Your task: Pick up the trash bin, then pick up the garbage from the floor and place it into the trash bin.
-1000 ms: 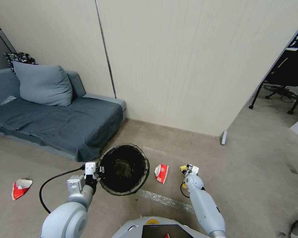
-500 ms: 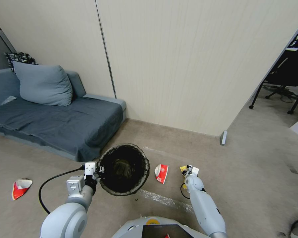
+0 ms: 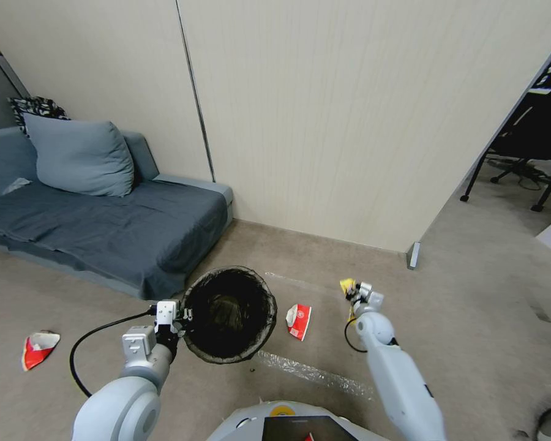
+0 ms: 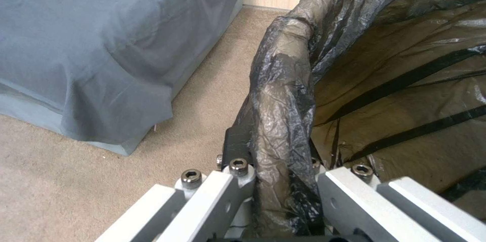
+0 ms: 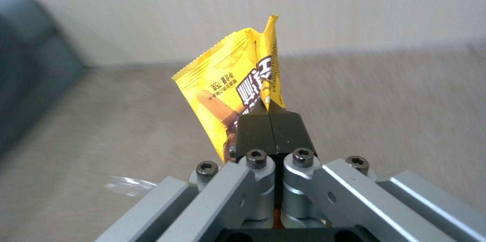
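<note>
on the far left a red-and-white wrapper (image 3: 38, 347) lies on the carpet (image 3: 483, 306), well apart from us and in front of the sofa (image 3: 104, 226). our left gripper (image 3: 176, 318) is pinched on the bag-lined rim of the trash bin (image 3: 229, 313), one finger outside and one inside the wall, and the bin hangs off the floor with its mouth facing up. we judge that hold thin: only the rim and slippery liner sit between the fingers, so a jolt could let the bin tip or slide out.

just right of the bin a second red-and-white wrapper (image 3: 299, 321) rests on the carpet. farther right our right gripper (image 3: 352, 290) is raised above the floor, its fingertips pressed together on one edge of a yellow wrapper (image 5: 238, 94).

the yellow wrapper is light and stands loose above the fingertips, so we think a quick swing toward the bin could flap it free. released off-centre, it could catch the rim and drop back to the carpet. the arm's path also crosses the nearer red-and-white wrapper, which we could nudge away.
</note>
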Controlling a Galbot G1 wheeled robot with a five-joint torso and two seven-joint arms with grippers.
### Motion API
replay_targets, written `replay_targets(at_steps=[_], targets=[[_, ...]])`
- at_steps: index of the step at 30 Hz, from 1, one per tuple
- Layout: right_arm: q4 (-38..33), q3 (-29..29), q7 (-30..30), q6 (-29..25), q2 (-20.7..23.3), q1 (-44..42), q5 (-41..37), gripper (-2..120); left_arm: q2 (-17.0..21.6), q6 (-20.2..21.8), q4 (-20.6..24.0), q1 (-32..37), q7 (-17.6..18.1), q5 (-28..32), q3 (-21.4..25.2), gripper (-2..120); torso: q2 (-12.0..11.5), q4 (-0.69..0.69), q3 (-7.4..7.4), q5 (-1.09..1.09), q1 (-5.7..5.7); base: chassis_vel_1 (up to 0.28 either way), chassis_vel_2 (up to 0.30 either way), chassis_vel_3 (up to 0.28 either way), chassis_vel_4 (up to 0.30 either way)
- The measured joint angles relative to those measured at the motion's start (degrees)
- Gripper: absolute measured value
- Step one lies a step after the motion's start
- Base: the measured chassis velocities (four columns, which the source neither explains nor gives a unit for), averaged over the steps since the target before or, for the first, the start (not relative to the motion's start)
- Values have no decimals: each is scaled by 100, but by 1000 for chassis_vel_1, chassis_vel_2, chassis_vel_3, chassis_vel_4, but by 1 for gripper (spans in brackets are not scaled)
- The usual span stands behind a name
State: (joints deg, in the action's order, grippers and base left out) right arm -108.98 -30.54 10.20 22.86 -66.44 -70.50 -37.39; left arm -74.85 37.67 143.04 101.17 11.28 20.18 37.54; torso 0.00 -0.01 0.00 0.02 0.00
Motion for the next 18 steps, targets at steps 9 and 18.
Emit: replay_targets(at_steps=[9, 18], targets=[[-1381, -104, -316, 125, 712, -232, -370, 0, 0, 0, -24, -22, 2, -23, -53, 1, 0, 2, 0, -1, 0, 0, 0, 0, 0], [-2313, 91, -265, 349, 1121, -148, -1019, 0, 43, 7, -199, -155, -64, -94, -119, 1, 0, 1, 0, -2, 0, 0, 0, 0, 0]])
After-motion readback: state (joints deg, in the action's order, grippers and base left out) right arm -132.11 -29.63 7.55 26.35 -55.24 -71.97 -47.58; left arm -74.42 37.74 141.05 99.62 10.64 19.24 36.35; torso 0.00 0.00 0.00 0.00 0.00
